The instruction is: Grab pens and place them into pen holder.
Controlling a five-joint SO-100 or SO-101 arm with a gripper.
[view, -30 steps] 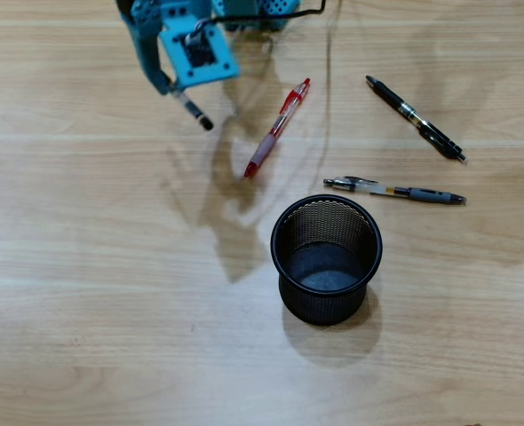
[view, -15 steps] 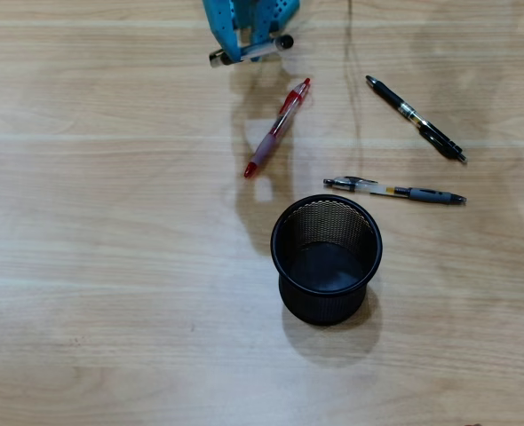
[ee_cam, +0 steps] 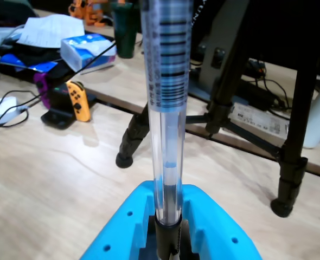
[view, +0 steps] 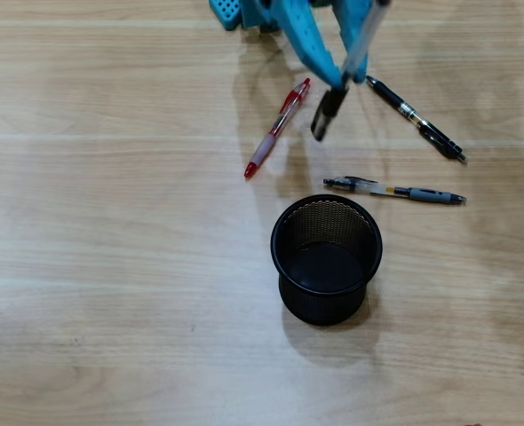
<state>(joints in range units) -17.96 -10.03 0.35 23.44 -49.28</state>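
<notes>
Transport step: a clear pen carried above the bench toward the pen holder.

Overhead view — the blue hand (view: 337, 75) is closed on the clear pen (view: 329, 111), whose black cap hangs below the fingers, between the red pen (view: 277, 130) and the black pen (view: 416, 118); the grey-and-white pen (view: 395, 190) lies just above the pen holder (view: 326, 257), which appears empty. All three other pens rest on the bench (view: 111, 266). Wrist view — the clear pen (ee_cam: 167, 97) stands clamped between the blue fingers (ee_cam: 214, 227), its barrel running up out of frame. The next move probably calls for bringing the cap end over the holder's rim, pen near upright, before releasing.
</notes>
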